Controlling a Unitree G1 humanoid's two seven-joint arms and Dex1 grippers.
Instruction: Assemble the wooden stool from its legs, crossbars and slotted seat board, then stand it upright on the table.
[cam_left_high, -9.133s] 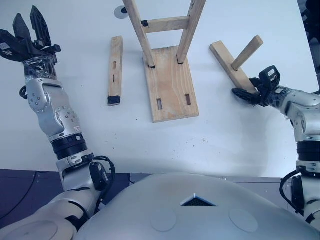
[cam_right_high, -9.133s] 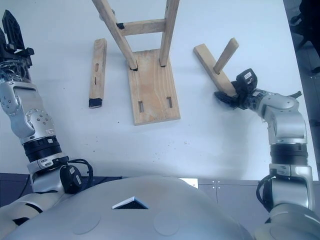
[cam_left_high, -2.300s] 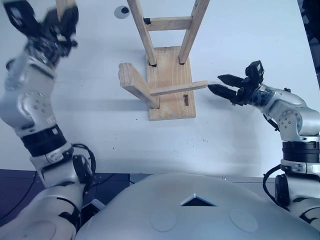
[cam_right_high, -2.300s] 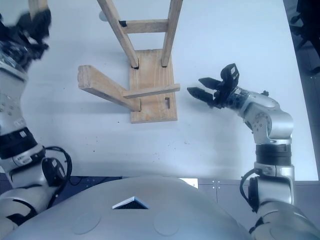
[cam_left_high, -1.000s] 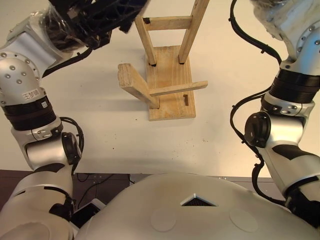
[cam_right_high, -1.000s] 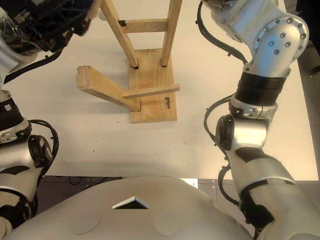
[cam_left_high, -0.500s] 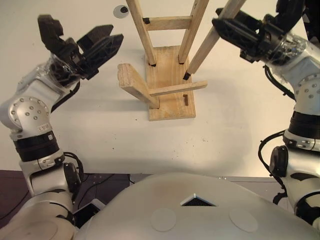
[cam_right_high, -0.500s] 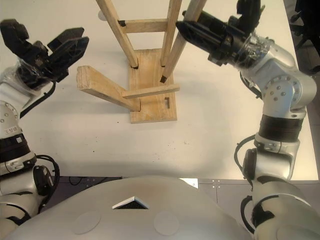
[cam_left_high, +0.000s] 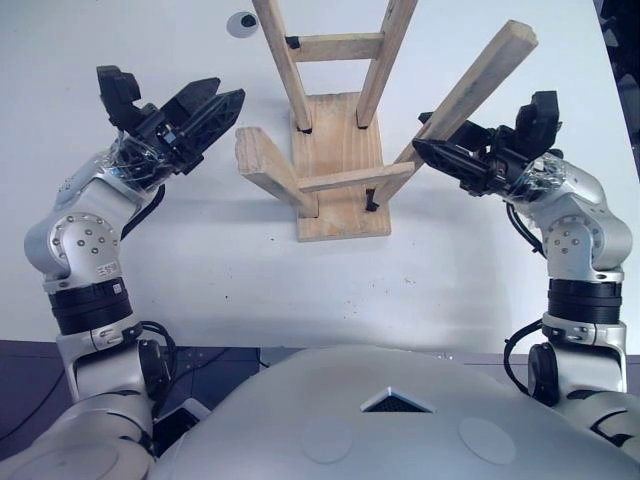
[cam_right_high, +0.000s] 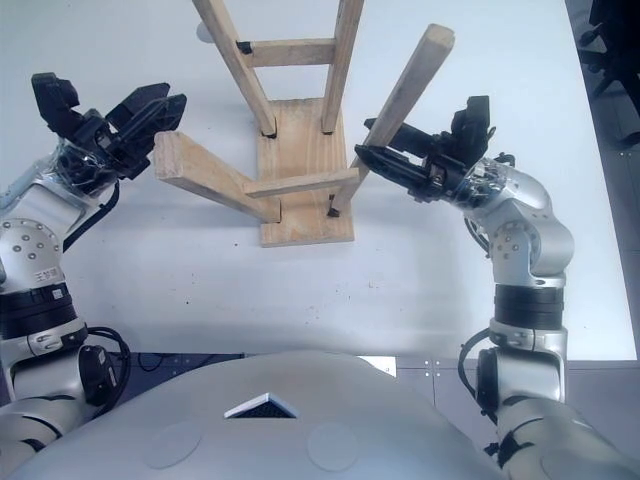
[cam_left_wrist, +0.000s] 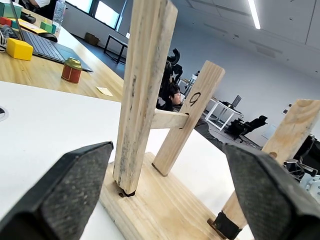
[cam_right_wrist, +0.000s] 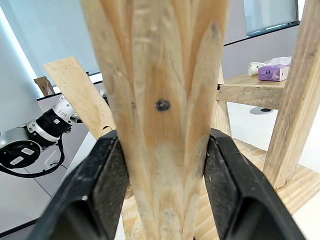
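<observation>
1. Worktop (cam_left_high: 200, 260): white, and it carries the whole set.
2. Seat board (cam_left_high: 335, 150): lies flat with its slots up. We place every other entry from it.
3. Far leg pair (cam_left_high: 282, 65): stands in the board's two far slots, joined by a crossbar (cam_left_high: 335, 47).
4. Fourth leg (cam_left_high: 475, 85): slants up and away to the right of the board, with its dark foot at the near right slot. We cannot tell whether the foot has entered the slot or only rests at its mouth.
5. Third leg (cam_left_high: 265, 168): rooted at the near left slot and leaning out to the board's left. Its own crossbar (cam_left_high: 355, 178) reaches across the board toward the fourth leg.
6. Right gripper (cam_left_high: 432, 152): right of the board, jaws clenched on the fourth leg partway up.
7. Left gripper (cam_left_high: 225, 98): left of the board, near the third leg's top, jaws spread wide and holding nothing.

Step in hand, as we judge it: seating the fourth leg. Next, that leg must be tipped upright so the foot drops home and the loose crossbar end meets its mortise. The left gripper looks well placed to steady the third leg.
</observation>
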